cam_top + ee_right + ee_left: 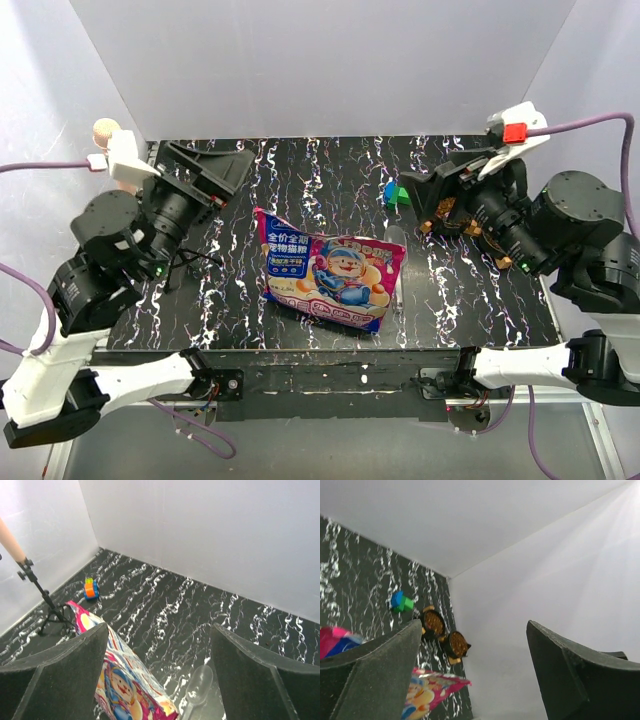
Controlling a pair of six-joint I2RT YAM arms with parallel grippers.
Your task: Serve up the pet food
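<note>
1. The left gripper (pixel 473 626) hangs over the far left of the black marbled table (pixel 310 170). Its fingers are spread wide with nothing between them.
2. One thin black tripod stand (pixel 44 600) is at the left side, and one small orange toy (pixel 90 589) sits just beyond it.
3. One pet food bag (pixel 330 270) lies flat in the middle of the table, toward the near edge. It is glossy magenta-pink and crinkled, with a blue panel of white Chinese text and a cartoon animal.
4. One clear spoon (pixel 199 682) lies just beside the bag's right edge.
5. One blue-and-green block (pixel 394 192) stands farther back, right of centre.
6. Two black bowls (pixel 433 622) with orange-brown tabs sit side by side at the far right. Each holds brown kibble (pixel 457 643).
7. The right gripper (pixel 159 630) is over the bowls, its fingers parted wide and holding nothing.
</note>
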